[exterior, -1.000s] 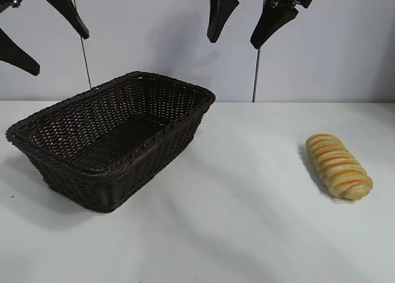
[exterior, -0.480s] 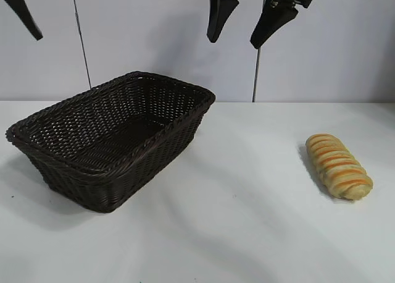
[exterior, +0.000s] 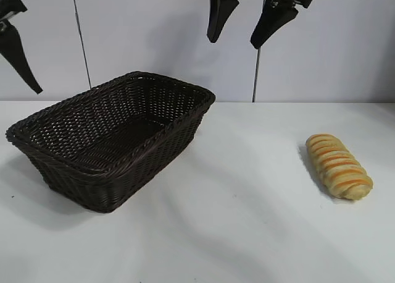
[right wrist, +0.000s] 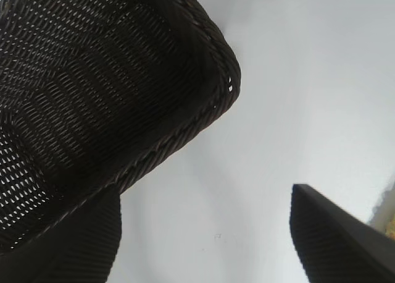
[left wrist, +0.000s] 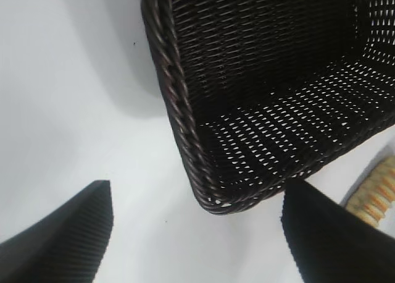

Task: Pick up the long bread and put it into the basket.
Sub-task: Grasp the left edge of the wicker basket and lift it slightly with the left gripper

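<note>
Left gripper (exterior: 15,42): high at the far left edge of the exterior view, above and just outside the basket's left end. Only one dark finger shows there, but the left wrist view has both fingers (left wrist: 58,236) with a wide gap between them, so the jaws stand open and hold nothing.

Basket (exterior: 157,138): dark woven wicker, rectangular, sitting on the white table (exterior: 247,233) at left of centre, angled so one corner points toward the camera. Nothing lies in it. Braided rim intact, sides flared outward.

Right gripper (exterior: 245,20): hanging high near top centre, above the table just past the basket's right end. Two black fingers spread well apart, nothing between them; the right wrist view confirms the open gap.

Bread (exterior: 338,166): lying flat on the table at right, well apart from the basket and from both grippers. Long axis runs diagonally, far end nearer the basket. Pale tan with orange-brown crosswise ridges.

Handling estimate: likely light, with a soft or slightly yielding surface; the ridges should give the fingers some purchase, so slipping looks a minor risk. Hard squeezing could dent it. Best hold is probably across the short axis at mid-length, fingers straddling the widest part, wrist turned to match the diagonal lie. A grip near either tapered end would likely let it tip. Task not yet begun; the right gripper is the nearer one.
</note>
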